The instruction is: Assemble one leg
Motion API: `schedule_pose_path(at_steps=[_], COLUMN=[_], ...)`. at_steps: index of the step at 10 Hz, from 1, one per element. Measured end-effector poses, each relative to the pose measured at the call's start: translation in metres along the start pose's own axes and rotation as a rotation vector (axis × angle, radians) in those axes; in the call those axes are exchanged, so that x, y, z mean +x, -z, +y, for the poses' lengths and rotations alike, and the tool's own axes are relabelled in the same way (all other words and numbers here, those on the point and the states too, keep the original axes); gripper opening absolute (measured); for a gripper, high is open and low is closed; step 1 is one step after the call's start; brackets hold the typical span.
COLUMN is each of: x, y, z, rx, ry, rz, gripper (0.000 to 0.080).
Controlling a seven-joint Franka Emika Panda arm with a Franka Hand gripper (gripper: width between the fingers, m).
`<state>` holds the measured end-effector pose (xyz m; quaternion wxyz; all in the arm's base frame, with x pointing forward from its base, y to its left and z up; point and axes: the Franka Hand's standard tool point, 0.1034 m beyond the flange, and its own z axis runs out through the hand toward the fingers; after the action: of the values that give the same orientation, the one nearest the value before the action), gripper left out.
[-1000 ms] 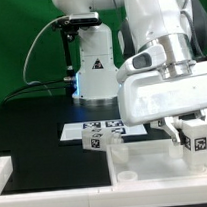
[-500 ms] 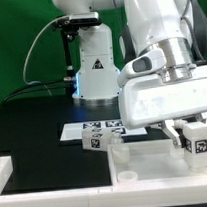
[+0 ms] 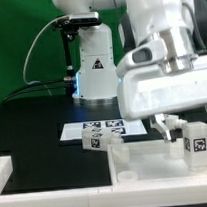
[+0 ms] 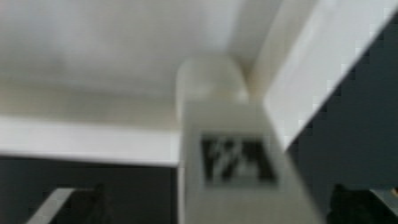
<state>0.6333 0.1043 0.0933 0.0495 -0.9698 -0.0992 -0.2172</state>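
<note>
A white leg point(image 3: 194, 142) with a black-and-white tag stands upright in the near right corner of the large white rimmed tray piece point(image 3: 146, 169). My gripper point(image 3: 181, 126) is just above and around it. In the wrist view the leg point(image 4: 231, 150) runs down the middle, and the gripper point(image 4: 214, 208) is open and not touching it. The view is blurred. Two more legs point(image 3: 91, 140) point(image 3: 115, 141) lie behind the tray's rim.
The marker board point(image 3: 91, 126) lies on the black table behind the loose legs. The arm's white base point(image 3: 93, 67) stands at the back before a green backdrop. A white rail point(image 3: 4, 171) runs along the exterior view's left.
The arm's wrist has risen a little. The leg at the tray's corner sits slightly lower than before.
</note>
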Motion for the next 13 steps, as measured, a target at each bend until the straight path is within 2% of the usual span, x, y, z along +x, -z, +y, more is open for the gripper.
schedule_pose_path(at_steps=[2,4,5,6,8,10,11,13], x=[0.014,0.004,0.004,-0.006,-0.006,-0.006,-0.006,-0.006], y=[0.005,-0.004,-0.007,-0.009,-0.013,-0.013,-0.013,-0.013], z=[-0.004,-0.01,-0.012,-0.012,-0.009,-0.009,-0.006,-0.006], rx=[0.041,0.066,0.069,0.078,0.074,0.072,0.063,0.034], ry=[-0.035,-0.095,-0.092,-0.094,-0.107,-0.115,-0.146,-0.294], rz=[-0.18,-0.336,-0.348,-0.414,-0.403,-0.404,-0.403,-0.407], gripper=[0.0648,0.0649,0.0649,0.0649,0.0649,0.0379,0.0294,0.0294])
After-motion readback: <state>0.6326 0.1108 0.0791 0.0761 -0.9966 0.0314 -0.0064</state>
